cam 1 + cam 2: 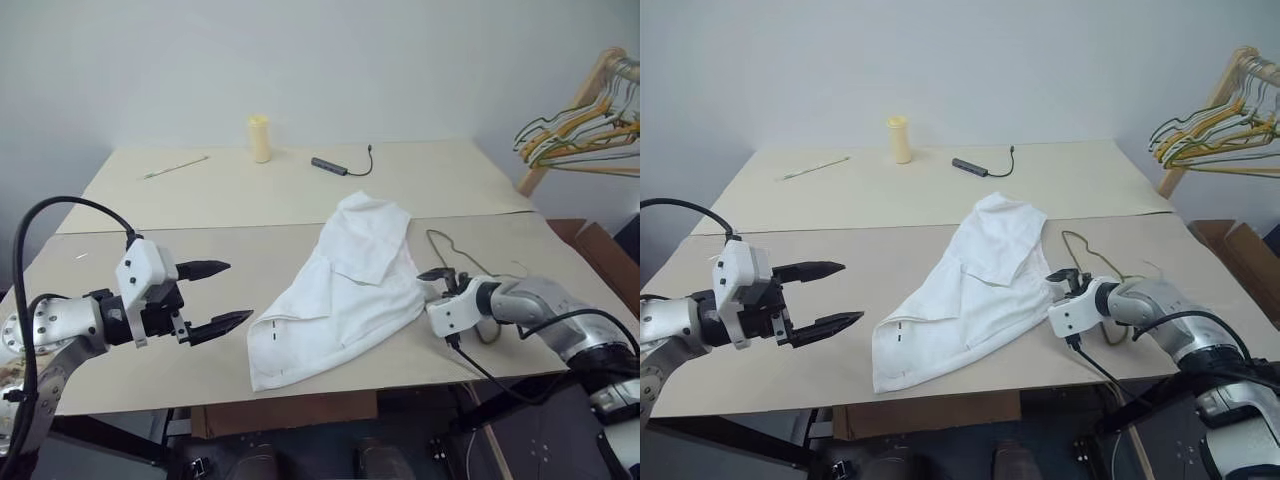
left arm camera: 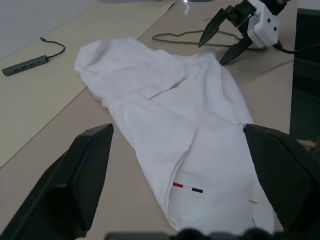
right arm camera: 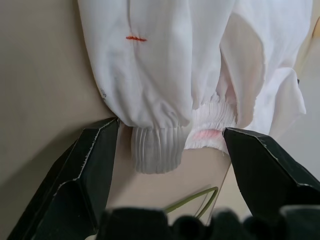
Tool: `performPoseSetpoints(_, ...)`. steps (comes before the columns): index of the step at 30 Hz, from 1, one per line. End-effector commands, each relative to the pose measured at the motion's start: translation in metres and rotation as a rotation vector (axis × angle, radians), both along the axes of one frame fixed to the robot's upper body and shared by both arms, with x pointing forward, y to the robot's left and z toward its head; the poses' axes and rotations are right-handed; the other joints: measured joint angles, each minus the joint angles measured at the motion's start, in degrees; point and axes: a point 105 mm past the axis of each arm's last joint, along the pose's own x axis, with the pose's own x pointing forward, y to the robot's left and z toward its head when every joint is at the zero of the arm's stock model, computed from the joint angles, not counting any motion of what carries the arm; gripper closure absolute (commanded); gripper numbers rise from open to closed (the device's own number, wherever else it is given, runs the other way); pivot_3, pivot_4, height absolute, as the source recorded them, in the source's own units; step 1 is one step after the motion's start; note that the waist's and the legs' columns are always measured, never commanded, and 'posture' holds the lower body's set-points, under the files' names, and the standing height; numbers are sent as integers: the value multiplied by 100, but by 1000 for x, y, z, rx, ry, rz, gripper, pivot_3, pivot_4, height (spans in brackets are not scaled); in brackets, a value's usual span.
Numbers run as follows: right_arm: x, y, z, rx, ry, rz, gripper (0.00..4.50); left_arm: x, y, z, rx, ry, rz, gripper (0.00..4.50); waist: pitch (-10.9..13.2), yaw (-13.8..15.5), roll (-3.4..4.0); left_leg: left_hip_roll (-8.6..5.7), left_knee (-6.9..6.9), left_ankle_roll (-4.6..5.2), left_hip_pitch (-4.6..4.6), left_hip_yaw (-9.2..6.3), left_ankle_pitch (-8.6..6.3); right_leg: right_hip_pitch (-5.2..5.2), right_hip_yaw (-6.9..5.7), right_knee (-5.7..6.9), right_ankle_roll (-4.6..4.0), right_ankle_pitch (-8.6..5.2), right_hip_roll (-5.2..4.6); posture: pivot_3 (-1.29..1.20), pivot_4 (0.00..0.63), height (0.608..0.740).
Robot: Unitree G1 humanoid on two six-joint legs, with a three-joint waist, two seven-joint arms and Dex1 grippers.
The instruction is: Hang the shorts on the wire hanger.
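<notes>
While both arms are held over the table, the scene is read as follows.
Right gripper [image 1: 437,276]: fingers spread, set at the gathered waistband, nothing pinched.
Left gripper [image 1: 216,296]: fingers spread wide, held just beside the hem.
Shorts [image 1: 340,290]: laid crumpled on the table [image 1: 150,350], between the grippers.
Wire hanger [image 1: 452,250]: laid flat on the table, just beside the waistband.
</notes>
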Motion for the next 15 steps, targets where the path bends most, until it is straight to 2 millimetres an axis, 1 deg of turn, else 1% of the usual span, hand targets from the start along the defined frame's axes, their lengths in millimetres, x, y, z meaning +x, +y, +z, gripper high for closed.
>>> performPoseSetpoints(1, 6, 0, -2, -11, -26, -2, 764, -2, -5, 5, 10, -38, -18, 0, -1, -17, -2, 0, 0, 0, 2, 3, 0, 0, 4, 0, -3, 7, 1, -45, 34, 740)
performPoseSetpoints(3, 8, 3, -2, -5, -36, 3, 1162, -3, -7, 3, 16, -32, -29, 0, -4, -12, -6, 3, 0, 0, 4, 4, 0, 0, 6, 0, -4, 8, 4, -45, 34, 740)
performPoseSetpoints(10, 10, 5, -4, -7, -36, 13, 3670, -6, -16, -6, 46, -18, -71, 0, -4, -10, -6, 4, 0, 1, 4, 8, -1, -2, 10, 0, -4, 9, 4, -45, 34, 740)
performPoseSetpoints(12, 9, 6, -3, -2, -34, 16, 4375, -6, -19, -12, 73, -11, -86, 0, -4, -8, -6, 4, -1, 2, 3, 8, -1, -4, 10, 0, -5, 9, 5, -49, 38, 740)
performPoseSetpoints(13, 8, 7, -3, 3, -31, 18, 4445, -6, -20, -15, 85, -6, -92, 0, -4, -6, -6, 4, -1, 2, 3, 8, -2, -4, 11, 0, -4, 9, 5, -49, 38, 740)
performPoseSetpoints(15, 6, 10, -1, 25, -18, 16, 4445, -6, -23, -23, 129, -5, -105, 0, -4, -5, -7, 4, -1, 3, 2, 9, -2, -4, 11, 0, -4, 9, 5, -53, 38, 740)
